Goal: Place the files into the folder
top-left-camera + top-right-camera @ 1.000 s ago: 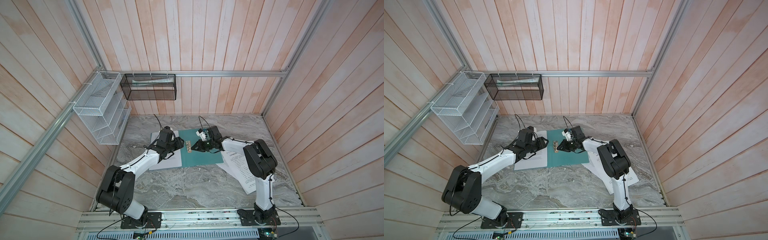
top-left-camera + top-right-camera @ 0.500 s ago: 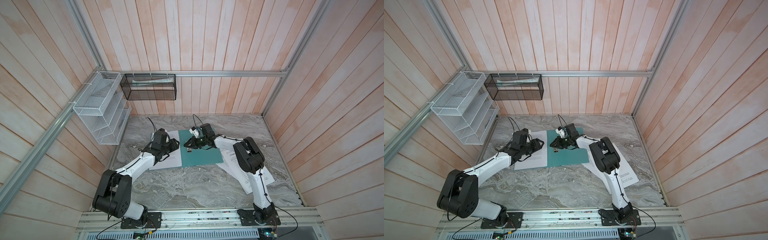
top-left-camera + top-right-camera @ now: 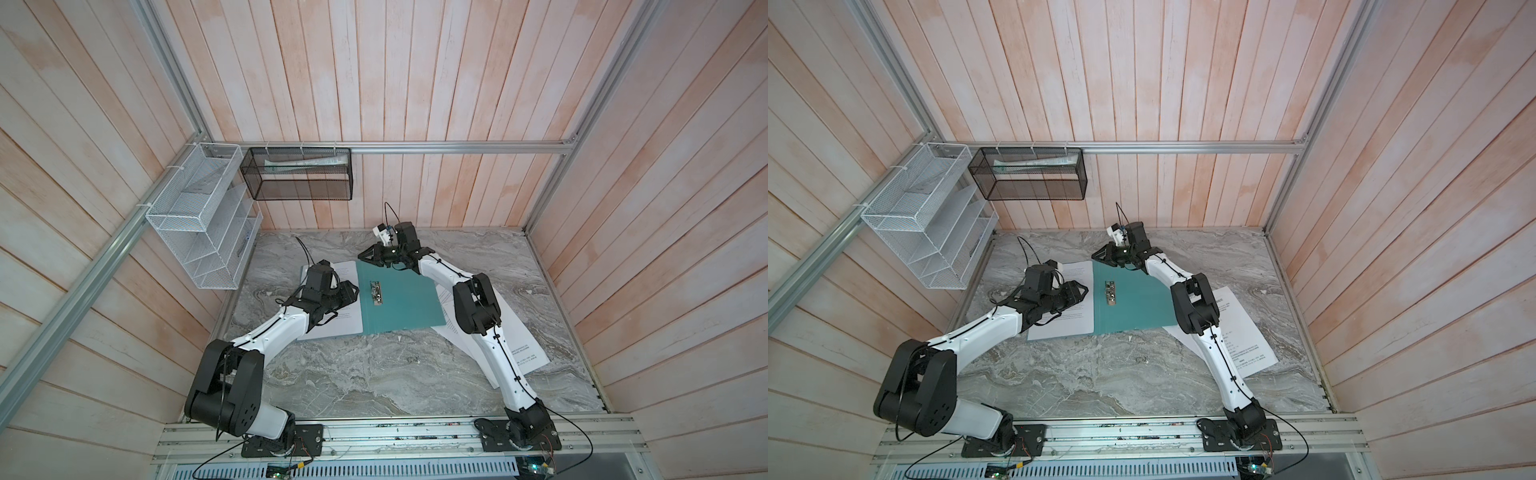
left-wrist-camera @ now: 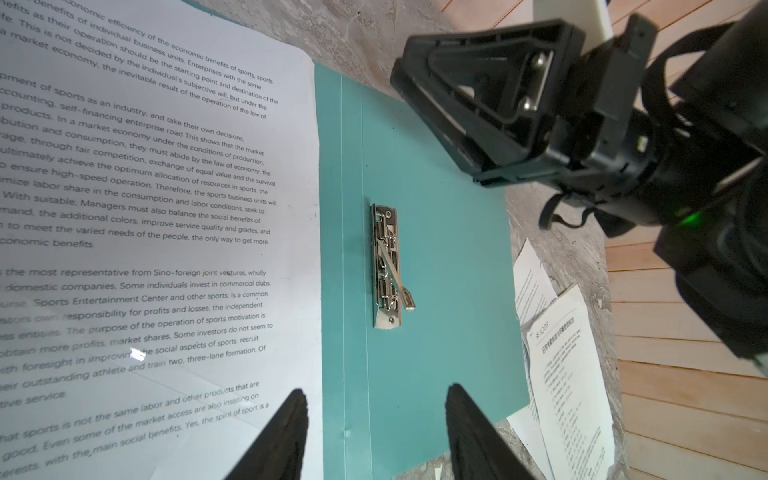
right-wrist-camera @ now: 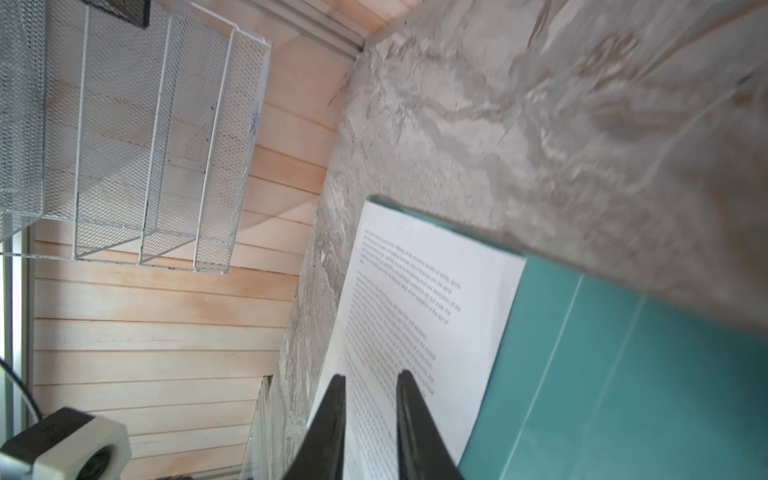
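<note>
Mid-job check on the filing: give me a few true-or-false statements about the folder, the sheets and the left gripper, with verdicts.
1. The folder lies open on the table. True.
2. A printed sheet covers the half without the clip. True.
3. The clip pins a sheet down. False: it sits on bare teal with no paper under it.
4. The left gripper is shut on the printed sheet. False: it is open and holds nothing.
5. Every sheet is on the folder. False: loose sheets lie on the table beside it.
</note>
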Robot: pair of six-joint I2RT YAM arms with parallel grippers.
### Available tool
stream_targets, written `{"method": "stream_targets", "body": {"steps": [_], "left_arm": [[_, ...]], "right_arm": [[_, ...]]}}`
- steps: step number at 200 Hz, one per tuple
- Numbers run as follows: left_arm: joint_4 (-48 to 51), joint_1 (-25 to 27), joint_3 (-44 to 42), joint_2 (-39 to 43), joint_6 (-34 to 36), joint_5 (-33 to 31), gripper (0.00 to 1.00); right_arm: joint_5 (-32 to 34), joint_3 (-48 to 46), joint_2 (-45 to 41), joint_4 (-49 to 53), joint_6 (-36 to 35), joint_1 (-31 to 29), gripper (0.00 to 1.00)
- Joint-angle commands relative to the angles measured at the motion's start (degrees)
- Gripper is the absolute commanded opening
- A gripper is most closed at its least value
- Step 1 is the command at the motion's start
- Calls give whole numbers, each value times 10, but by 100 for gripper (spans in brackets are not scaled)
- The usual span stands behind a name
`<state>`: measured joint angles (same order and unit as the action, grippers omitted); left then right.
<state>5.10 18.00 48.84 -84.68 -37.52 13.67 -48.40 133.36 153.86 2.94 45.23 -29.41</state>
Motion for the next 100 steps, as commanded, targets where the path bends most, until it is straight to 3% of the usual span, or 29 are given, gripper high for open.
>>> {"method": "stream_targets", "body": {"steps": [1,15,32,63,100], "left_arm": [[-24,-3,-11,12,21,24,56],[-34,-2,-25,18,15,38,56],[-39,-2,-47,25,11,37,56],[-53,-2,-77,32,4,42,56],[-61,-2,-88,40,1,49,56]], "right_arm": [[8,64,2,101,-37,17,22],[15,16,-47,126,-62,22,22],[32,-139,-134,92,-80,19,21],[32,-385,-268,4,-74,12,0],[19,-521,-329,-57,-56,-11,0]]}}
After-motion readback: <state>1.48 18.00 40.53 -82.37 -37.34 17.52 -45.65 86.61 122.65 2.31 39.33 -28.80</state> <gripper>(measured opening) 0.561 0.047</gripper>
